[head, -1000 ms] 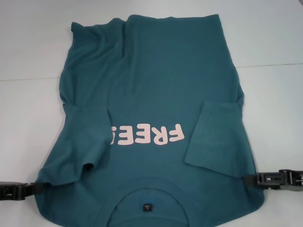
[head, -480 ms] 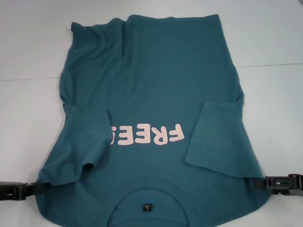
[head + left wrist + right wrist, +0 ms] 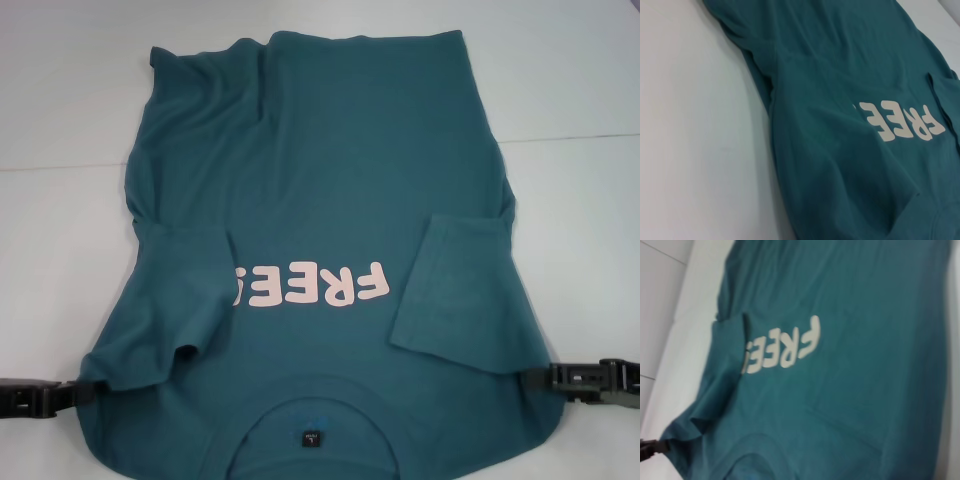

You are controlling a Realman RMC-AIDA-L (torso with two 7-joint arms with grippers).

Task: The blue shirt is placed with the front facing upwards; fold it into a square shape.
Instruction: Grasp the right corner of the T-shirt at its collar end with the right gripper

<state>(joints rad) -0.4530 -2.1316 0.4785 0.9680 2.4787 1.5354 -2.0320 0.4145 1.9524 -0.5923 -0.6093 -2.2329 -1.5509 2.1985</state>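
Neck label (image 3: 312, 438) only overhead

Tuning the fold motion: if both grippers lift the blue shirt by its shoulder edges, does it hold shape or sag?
Likely sags: the blue shirt already lies in soft wrinkles, sleeves folded inward. Probably light, so it may drag and bunch on the table. The left gripper and right gripper sit at opposite edges, so the middle would droop.

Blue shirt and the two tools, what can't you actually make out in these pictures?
- Head view: the blue shirt near shoulder edge and collar front are cut off by the picture's bottom edge.
- Head view: the black neck label print is too small to read.
- Left tool and right tool: their tips meet the shirt's edges; grip state unclear.
- Wrist views: neither shows its own fingers.
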